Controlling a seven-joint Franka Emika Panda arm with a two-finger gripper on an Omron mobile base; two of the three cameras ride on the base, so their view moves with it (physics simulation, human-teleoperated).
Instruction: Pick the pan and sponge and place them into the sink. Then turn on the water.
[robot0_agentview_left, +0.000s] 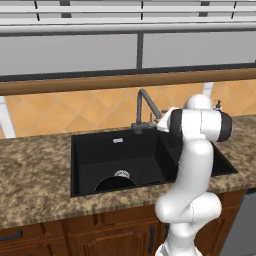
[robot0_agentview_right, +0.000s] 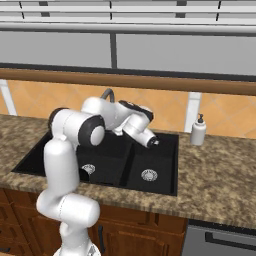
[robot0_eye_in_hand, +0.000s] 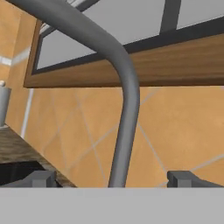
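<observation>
1. One task item was accounted for: the pan (robot0_agentview_left: 115, 184) lay in the large basin of the sink (robot0_agentview_left: 80, 165), against its near wall. It was round, shallow and matt black, just beside a round silver drain (robot0_agentview_left: 121, 174). I could not make out the sponge. The sink was a black rectangular double basin set in a speckled brown granite counter (robot0_agentview_left: 35, 175).
2. The gripper (robot0_agentview_right: 152, 141) hung over the back of the sink at the end of the smooth white arm (robot0_agentview_left: 192, 165). In the hand view its two small dark finger tips (robot0_eye_in_hand: 41, 178) stood wide apart with nothing between them; the gripper (robot0_eye_in_hand: 113, 178) gripped nothing.
3. The faucet (robot0_eye_in_hand: 127, 109) rose just beyond the tips, centred between them. It was a plain grey round pipe, smooth, rising straight and then bending over in a curve. No water ran from it (robot0_agentview_left: 145, 107).
4. Judgement: with the pan in the basin and the hand at the tap, the step in hand was turning on the water. The next move called for a short advance to the faucet's handle near its base, then a push or a light closing on it. The handle itself was too small to read clearly.
5. A pale soap dispenser (robot0_agentview_right: 198, 130) stood on the counter beside the small basin.
6. Farthest back were flat orange wall tiles (robot0_eye_in_hand: 183, 131) with thin pale joints, a brown wooden ledge (robot0_eye_in_hand: 175, 65) above them, and grey panes with dark frames.
</observation>
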